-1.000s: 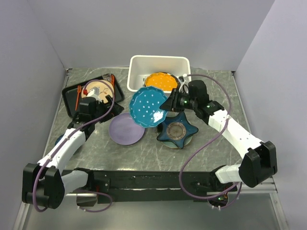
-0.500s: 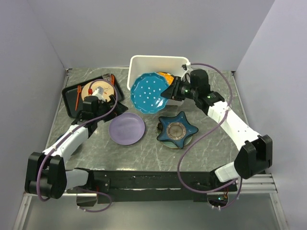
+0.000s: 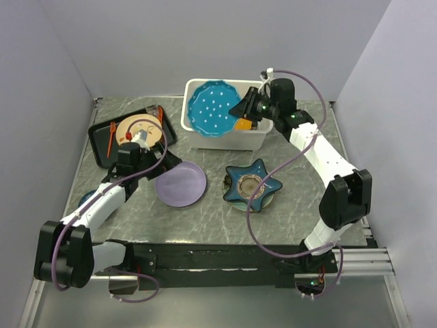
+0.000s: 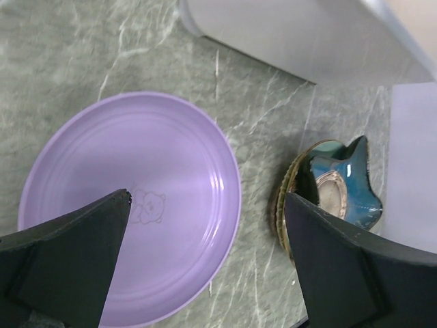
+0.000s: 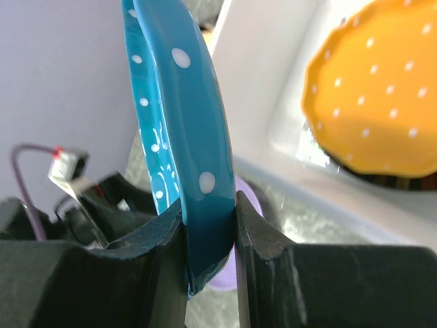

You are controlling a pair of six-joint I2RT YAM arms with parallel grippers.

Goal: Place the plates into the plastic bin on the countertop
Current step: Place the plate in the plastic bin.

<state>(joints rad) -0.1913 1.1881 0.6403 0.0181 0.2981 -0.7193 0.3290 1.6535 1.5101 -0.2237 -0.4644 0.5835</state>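
Top view, carried plate: the blue dotted plate (image 3: pixel 212 109) hangs tilted over the left half of the plastic bin (image 3: pixel 225 141), pinched at its right rim by the right claw (image 3: pixel 241 111).
Top view, change: a second ago this plate hung over the surface (image 3: pixel 205 219) in front of the bin; now it has crossed the near wall.
Top view, bin contents: an orange dotted plate (image 3: pixel 243 124) already lies inside, partly hidden by the blue one.
Top view, still out: the purple plate (image 3: pixel 181 183) and the star-shaped plate (image 3: pixel 252 181) rest mid-surface, near each other but apart.
Left wrist view, left claw (image 4: pixel 205 205): jaws spread wide, holding nothing, above the purple plate; the star-shaped plate sits on an olive-rimmed plate (image 4: pixel 292 169).
Right wrist view, grip: both fingers clamp the blue plate's rim; it stands nearly on edge, the orange plate flat beyond.
Meaning: the carry looks done; lowering and release likely remain, and at this tilt the plate may lean on the bin wall.
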